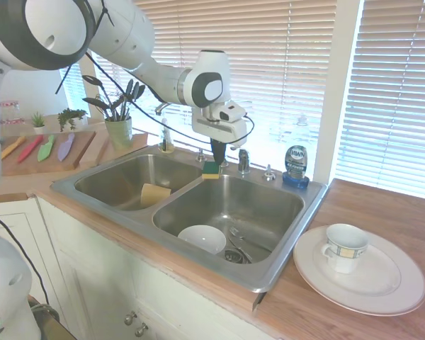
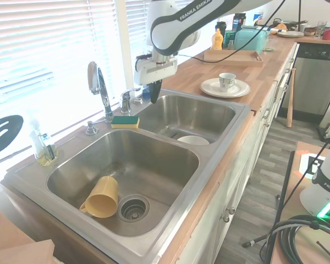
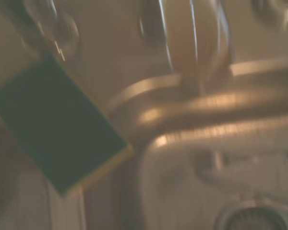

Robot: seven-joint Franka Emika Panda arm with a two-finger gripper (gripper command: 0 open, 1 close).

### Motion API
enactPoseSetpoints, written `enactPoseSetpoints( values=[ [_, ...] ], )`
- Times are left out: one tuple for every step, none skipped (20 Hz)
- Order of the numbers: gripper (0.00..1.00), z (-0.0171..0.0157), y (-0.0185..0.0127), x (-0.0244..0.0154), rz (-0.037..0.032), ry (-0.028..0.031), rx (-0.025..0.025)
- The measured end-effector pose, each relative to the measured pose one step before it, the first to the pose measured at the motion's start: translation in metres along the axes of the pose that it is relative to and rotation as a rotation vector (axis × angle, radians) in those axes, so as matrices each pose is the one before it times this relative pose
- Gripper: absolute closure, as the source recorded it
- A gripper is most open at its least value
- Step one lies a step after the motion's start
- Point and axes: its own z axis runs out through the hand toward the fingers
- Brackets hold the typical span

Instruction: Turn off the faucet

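Observation:
The faucet [image 2: 99,82] arches up in chrome behind the sink divider, with its short lever handle [image 2: 127,94] on a separate base beside it. In the first exterior view its base [image 1: 243,161] stands behind the divider, and the spout is washed out by the bright window. My gripper [image 2: 154,99] [image 1: 218,157] points straight down with its fingers shut on nothing. It hangs just beside the lever, above the sink's back rim, and it is not touching. A green and yellow sponge [image 1: 211,170] [image 3: 53,129] lies on the rim just below it.
A blue-labelled soap bottle [image 1: 295,164] and a small chrome knob [image 1: 268,172] stand on the back rim. A yellow cup [image 2: 102,201] lies in one basin and a white bowl [image 1: 202,239] in the other. On the counter sits a plate [image 1: 382,297] carrying a mug [image 1: 343,248].

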Motion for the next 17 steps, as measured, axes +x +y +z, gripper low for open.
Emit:
enactPoseSetpoints(
  values=[
    [1.0, 0.00234, 0.0094, -0.00448, -0.00184, -0.0067, -0.01712],
    [1.0, 0.00242, 0.01005, -0.0053, -0.00267, -0.00897, -0.01664],
    [1.0, 0.00319, 0.01028, -0.00571, -0.00433, -0.01056, -0.01377],
    [1.0, 0.00227, 0.01033, -0.00639, -0.00781, -0.00958, -0.0111],
    [1.0, 0.00179, 0.01015, -0.00654, -0.00697, -0.00854, -0.00982],
    [1.0, 0.00056, 0.00911, -0.00611, -0.00624, -0.00562, -0.0068],
    [1.0, 0.00045, 0.00905, -0.00658, -0.00581, -0.00476, -0.00731],
    [1.0, -0.00035, 0.00817, -0.00647, -0.00283, -0.00204, -0.00467],
    [0.0, 0.00066, 0.00771, -0.00659, -0.00201, -0.00385, -0.0043],
    [0.0, 0.00165, 0.00736, -0.00655, -0.00168, -0.00409, -0.00497],
    [0.0, 0.00152, 0.00613, -0.00554, -0.00127, -0.00297, -0.00328],
    [0.0, 0.001, 0.00518, -0.00424, 0.00002, 0.00005, 0.00094],
    [0.0, 0.00042, 0.00367, -0.00262, 0.00112, 0.00396, 0.00654],
    [0.0, -0.00019, 0.00259, -0.00179, 0.00082, 0.00531, 0.00839],
    [0.0, -0.00033, 0.00225, -0.00155, -0.00008, 0.00708, 0.0113],
    [0.0, 0.00132, 0.00234, -0.00201, -0.00236, 0.0055, 0.00976],
    [0.0, 0.00137, 0.00159, -0.00227, -0.0037, 0.00356, 0.00705]
  ],
)
